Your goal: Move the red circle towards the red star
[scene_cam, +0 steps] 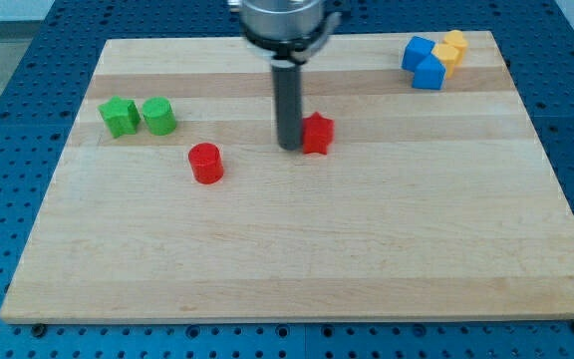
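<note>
red blocks: two, a red circle [206, 163] and a red star [318, 133]
green blocks: two, a green star [119, 117] and a green circle [158, 117]
blue blocks: two, blue block [418, 52] and second blue block [430, 73]
yellow blocks: two, yellow block [454, 42] and second yellow block [447, 55]
boards: one wooden board [297, 249]

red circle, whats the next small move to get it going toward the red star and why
Probably swing my tip round to the view's left of the red circle. Right now the tip sits beside the red star, on the wrong side of the circle for pushing it rightward toward the star.
</note>
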Robot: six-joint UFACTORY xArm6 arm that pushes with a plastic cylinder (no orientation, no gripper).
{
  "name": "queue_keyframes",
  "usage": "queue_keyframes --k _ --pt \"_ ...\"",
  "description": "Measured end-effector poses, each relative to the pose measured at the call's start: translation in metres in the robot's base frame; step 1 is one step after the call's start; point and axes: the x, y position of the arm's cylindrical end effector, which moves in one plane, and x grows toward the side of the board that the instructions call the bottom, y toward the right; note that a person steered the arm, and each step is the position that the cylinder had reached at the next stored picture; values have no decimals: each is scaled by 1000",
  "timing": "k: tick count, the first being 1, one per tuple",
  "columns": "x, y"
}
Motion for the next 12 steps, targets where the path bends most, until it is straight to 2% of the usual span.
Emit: queue_keyframes --k 1,4,5,7,9,12 --pt "0 -7" --pt "5 -131" --pt "25 -159" --pt "58 -177" --pt "64 -148" --pt "58 -23"
